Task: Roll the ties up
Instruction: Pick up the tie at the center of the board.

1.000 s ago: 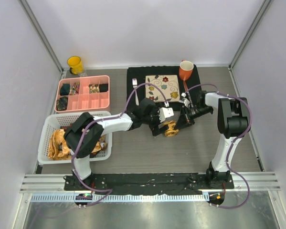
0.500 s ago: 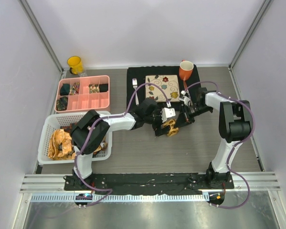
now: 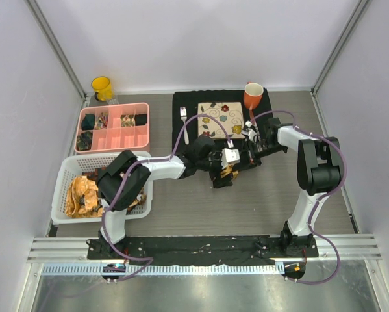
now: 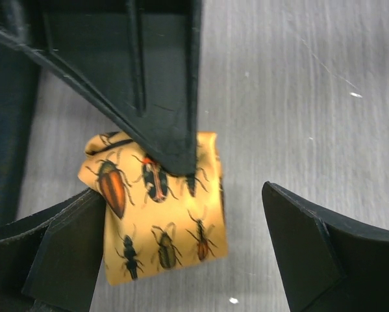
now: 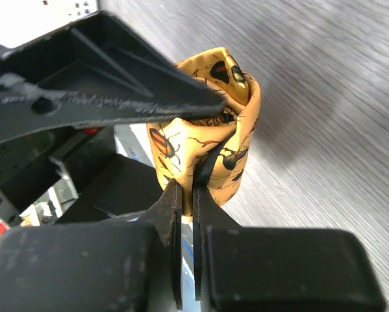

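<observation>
A mustard-yellow tie (image 4: 156, 214) printed with beetles is rolled into a small bundle, held just above the grey table (image 3: 200, 208) at the centre. It also shows in the top view (image 3: 228, 173) and the right wrist view (image 5: 213, 123). My right gripper (image 5: 186, 187) is shut on the roll's fabric, its fingers pinching one side from the right. My left gripper (image 4: 184, 198) is open and straddles the roll. Its left finger (image 4: 64, 253) touches the roll's side and its right finger (image 4: 311, 247) stands apart. Both grippers meet over the roll in the top view, left (image 3: 220, 168), right (image 3: 241, 161).
A white basket (image 3: 61, 175) at the left holds several loose ties (image 3: 82, 194). Behind it a pink compartment tray (image 3: 116, 138) holds rolled ties. A black mat (image 3: 181, 101) with a patterned plate (image 3: 220, 119), a fork (image 3: 183, 120) and an orange mug (image 3: 252, 95) lies behind the grippers. A yellow mug (image 3: 102, 86) stands far left.
The left gripper has shifted slightly right, and the right gripper slightly left. The left wrist has turned over the roll, so less yellow shows from above.
</observation>
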Available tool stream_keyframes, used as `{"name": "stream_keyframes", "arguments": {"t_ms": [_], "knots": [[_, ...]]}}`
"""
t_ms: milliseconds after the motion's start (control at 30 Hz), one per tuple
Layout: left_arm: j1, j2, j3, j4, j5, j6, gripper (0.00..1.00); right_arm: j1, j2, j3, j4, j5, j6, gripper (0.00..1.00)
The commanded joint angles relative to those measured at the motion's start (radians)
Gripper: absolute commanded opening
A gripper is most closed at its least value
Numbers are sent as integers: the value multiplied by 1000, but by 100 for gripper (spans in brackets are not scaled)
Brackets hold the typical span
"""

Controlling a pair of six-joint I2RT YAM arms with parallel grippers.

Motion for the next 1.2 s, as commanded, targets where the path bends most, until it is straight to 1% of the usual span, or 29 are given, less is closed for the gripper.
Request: {"name": "stream_keyframes", "arguments": {"t_ms": [0,133,267,400,467,500,533,567,633,667,733,767,800,833,867,900,1000,1033,1067,1100,1133,1167], "knots": [[-3,15,-7,140,-59,-19,100,6,-76,-15,11,-101,18,1],[-3,25,-4,154,-96,-5,100,8,-82,-33,-29,-109,-16,1],[-3,31,8,133,-76,8,100,11,-96,-41,-43,-117,-22,1],[-3,35,48,12,-34,38,80,9,-105,-19,-45,-129,-10,1],[-3,28,43,-10,-13,61,81,11,-108,-2,-43,-133,1,1],[-3,19,36,-11,-8,65,78,9,-108,1,-45,-135,4,1],[-1,17,39,-16,-8,67,72,9,-106,10,-45,-137,10,1],[-3,14,40,-27,-8,65,57,9,-105,11,-46,-138,11,1],[-3,3,53,-39,-13,65,47,11,-102,22,-49,-140,17,1],[-3,-3,59,-68,-8,73,40,9,-102,25,-49,-144,22,1],[-1,-18,88,-115,-4,88,37,11,-102,42,-49,-147,31,1],[0,-26,96,-155,-16,90,43,11,-100,50,-49,-147,39,1],[3,-34,109,-169,-25,79,50,9,-100,56,-48,-149,42,1],[8,-56,119,-186,-36,67,62,5,-100,74,-48,-149,48,1],[20,-67,129,-229,-54,44,89,0,-99,83,-45,-153,63,1],[25,-81,157,-252,-100,-6,99,-4,-96,94,-43,-164,73,1],[82,-138,215,-358,-108,-92,100,-36,-93,148,-20,-175,125,1],[117,-149,235,-392,-102,-144,100,-44,-91,177,6,-181,140,1],[135,-162,259,-481,-84,-160,100,-62,-88,192,20,-186,145,1],[151,-164,320,-536,-59,-168,100,-69,-83,206,33,-189,195,1],[183,-167,353,-583,-19,-189,100,-70,-74,237,55,-192,206,1],[195,-173,384,-667,-17,-206,100,-72,-67,251,69,-196,226,1]]}}
